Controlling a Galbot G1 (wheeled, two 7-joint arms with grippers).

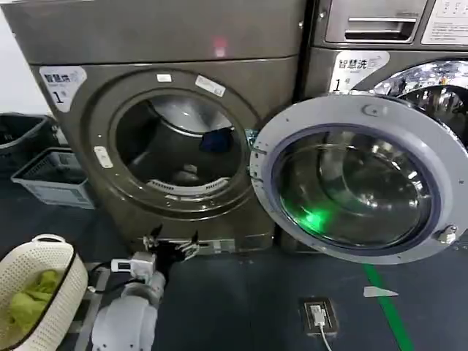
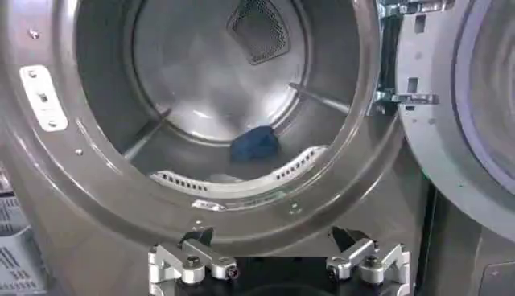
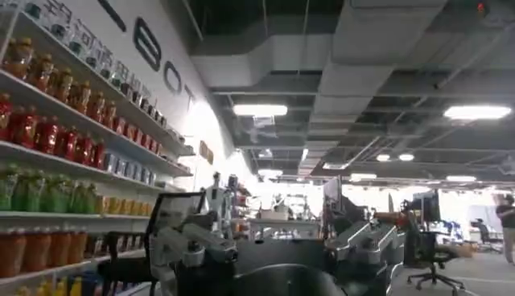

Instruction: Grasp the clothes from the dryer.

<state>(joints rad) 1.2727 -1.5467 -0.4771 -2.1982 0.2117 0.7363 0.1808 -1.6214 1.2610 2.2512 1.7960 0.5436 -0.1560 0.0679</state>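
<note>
In the head view we saw the bronze-grey front-loading dryer with its round door swung wide; the small whitish-grey clothes lay at six o'clock on the drum floor, ungrasped; our left gripper waited below the mouth. In the left wrist view its fingers were spread, empty; a dark blue garment lay deeper. In the right wrist view the right gripper, released, faced the room; reaching and grasping remained.

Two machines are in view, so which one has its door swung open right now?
The dryer on the left, marked "1" with the red light: its door hangs open, exposing the drum. The neighbouring machine has the drawer handle panel.
</note>
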